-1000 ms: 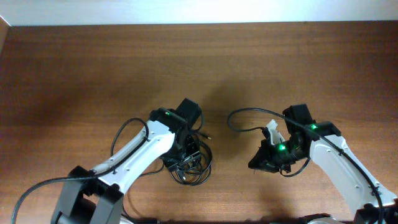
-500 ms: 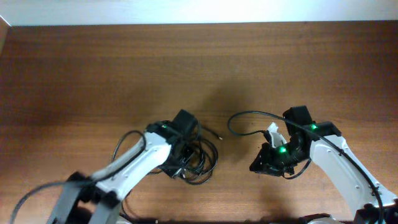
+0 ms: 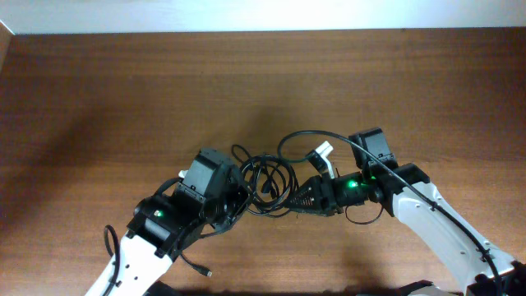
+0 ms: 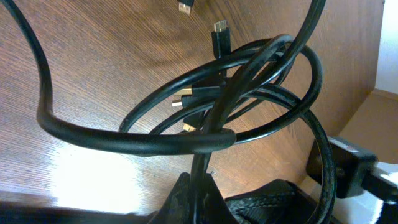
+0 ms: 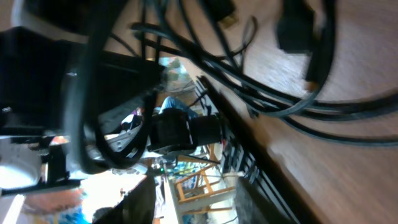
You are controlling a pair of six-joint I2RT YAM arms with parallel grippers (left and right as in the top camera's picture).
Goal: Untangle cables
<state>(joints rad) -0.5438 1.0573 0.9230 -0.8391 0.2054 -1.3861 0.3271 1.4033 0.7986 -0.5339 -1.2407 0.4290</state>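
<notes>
knot sits between both end effectors, left one clamped on a strand

thin black flexible cables with small plug connectors [image 3: 267, 177] hang as a loose knot of overlapping loops above the brown wood-grain counter [image 3: 123, 90]. in the overhead view the knot is low and near the middle, between the two arms.

left end effector [image 4: 198, 190]: closed tight on the cables. in the left wrist view one strand rises straight out from between its fingers and meets a heavier loop that sweeps across the frame. beyond that, several rings are stacked over one another. gold-tipped plugs [image 4: 181, 102] sit inside the rings, and a black plug with a silver tip [image 4: 221, 38] sits at the far edge of the bundle.

right end effector [image 3: 300, 197]: its tip is right at the right side of the knot, pointing toward the left one. from overhead it is only a dark wedge. the right wrist view is blurred and crowded with strands close to the lens. its jaws stand partly open, but cannot tell whether any strand is between them.

a green lamp [image 3: 353, 185] glows on the right arm.
</notes>
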